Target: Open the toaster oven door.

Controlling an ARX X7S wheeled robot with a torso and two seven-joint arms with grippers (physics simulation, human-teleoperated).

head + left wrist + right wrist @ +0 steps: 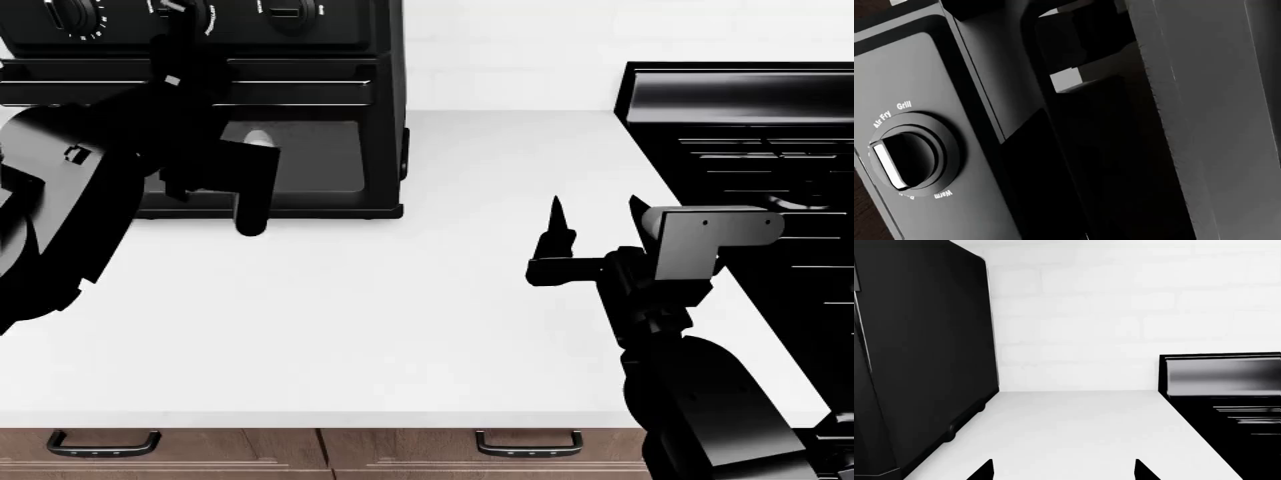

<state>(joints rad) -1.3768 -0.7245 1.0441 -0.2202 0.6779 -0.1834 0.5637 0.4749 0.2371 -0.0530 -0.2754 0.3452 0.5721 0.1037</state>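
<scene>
The toaster oven [360, 30] stands at the counter's back left. Its door [314, 160], dark glass under a long black bar handle [307, 75], looks closed. My left gripper [184, 45] is up against the oven front at about the handle's middle, below the knobs; its jaws are lost black on black. The left wrist view shows a knob [907, 152] marked Air Fry, Grill and Warm, and dark door parts [1074, 150] very close. My right gripper [594, 215] is open and empty over the counter, right of the oven; its fingertips [981, 471] show in the right wrist view.
A large black stove [747, 130] fills the right side, also in the right wrist view [1227, 385]. White counter [400, 320] lies between oven and stove. The oven's side wall [921, 365] is left of my right gripper. Brown cabinet fronts with handles [527, 440] run below the counter edge.
</scene>
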